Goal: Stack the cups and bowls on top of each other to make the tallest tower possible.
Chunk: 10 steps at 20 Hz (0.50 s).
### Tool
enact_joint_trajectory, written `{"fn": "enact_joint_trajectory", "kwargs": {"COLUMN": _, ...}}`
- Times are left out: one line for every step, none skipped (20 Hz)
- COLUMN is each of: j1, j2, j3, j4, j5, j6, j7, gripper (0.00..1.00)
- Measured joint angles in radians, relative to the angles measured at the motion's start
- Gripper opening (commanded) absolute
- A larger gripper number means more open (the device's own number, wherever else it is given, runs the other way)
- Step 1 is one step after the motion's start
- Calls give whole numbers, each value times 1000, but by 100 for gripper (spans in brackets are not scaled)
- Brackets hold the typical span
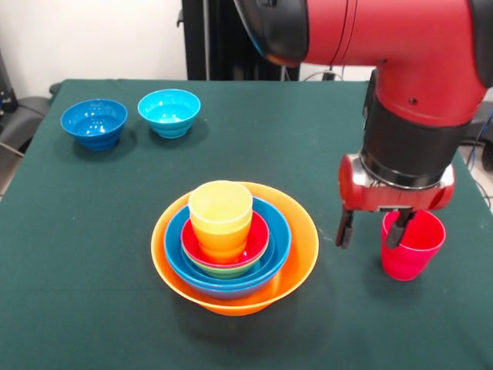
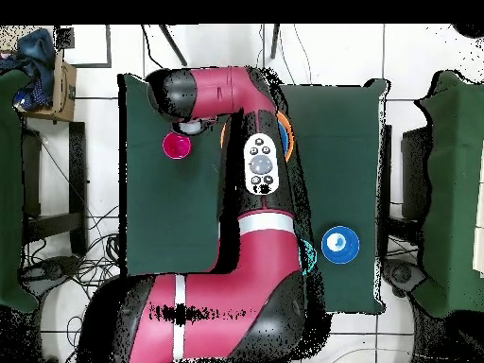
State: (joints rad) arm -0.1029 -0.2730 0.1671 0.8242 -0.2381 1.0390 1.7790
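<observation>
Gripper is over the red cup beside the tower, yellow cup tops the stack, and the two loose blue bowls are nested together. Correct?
Not quite. In the front view the dark-blue plastic bowl and light-blue plastic bowl stand side by side, apart, not nested. The rest holds: gripper at the red plastic cup, yellow plastic cup topping the tower.

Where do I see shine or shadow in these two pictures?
Front view: soft shadows fall on the green table beside the orange bowl and red cup, and small glints sit on the bowls' rims. Overhead view: the arm hides most bowls.
</observation>
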Motion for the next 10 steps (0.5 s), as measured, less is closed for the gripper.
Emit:
{"fn": "enact_joint_trajectory", "kwargs": {"j1": 0, "j2": 5, "j3": 0, "j4": 0, "j5": -5, "j6": -1, "j7": 0, "gripper": 100}}
{"fn": "enact_joint_trajectory", "kwargs": {"j1": 0, "j2": 9, "j3": 1, "j4": 0, "j5": -8, "j6": -2, "j7": 0, "gripper": 100}}
{"fn": "enact_joint_trajectory", "kwargs": {"j1": 0, "j2": 17, "j3": 1, "j4": 0, "j5": -15, "j6": -3, "j7": 0, "gripper": 100}}
{"fn": "enact_joint_trajectory", "kwargs": {"j1": 0, "j2": 24, "j3": 2, "j4": 0, "j5": -20, "j6": -3, "j7": 0, "gripper": 100}}
{"fn": "enact_joint_trajectory", "kwargs": {"j1": 0, "j2": 27, "j3": 2, "j4": 0, "j5": -23, "j6": -4, "j7": 0, "gripper": 100}}
{"fn": "enact_joint_trajectory", "kwargs": {"j1": 0, "j2": 32, "j3": 3, "j4": 0, "j5": -26, "j6": -5, "j7": 0, "gripper": 100}}
{"fn": "enact_joint_trajectory", "kwargs": {"j1": 0, "j2": 36, "j3": 3, "j4": 0, "j5": -28, "j6": -7, "j7": 0, "gripper": 100}}
{"fn": "enact_joint_trajectory", "kwargs": {"j1": 0, "j2": 44, "j3": 4, "j4": 0, "j5": -29, "j6": -11, "j7": 0, "gripper": 100}}
{"fn": "enact_joint_trajectory", "kwargs": {"j1": 0, "j2": 48, "j3": 5, "j4": 0, "j5": -29, "j6": -12, "j7": 0, "gripper": 100}}
{"fn": "enact_joint_trajectory", "kwargs": {"j1": 0, "j2": 51, "j3": 6, "j4": 0, "j5": -30, "j6": -13, "j7": 0, "gripper": 100}}
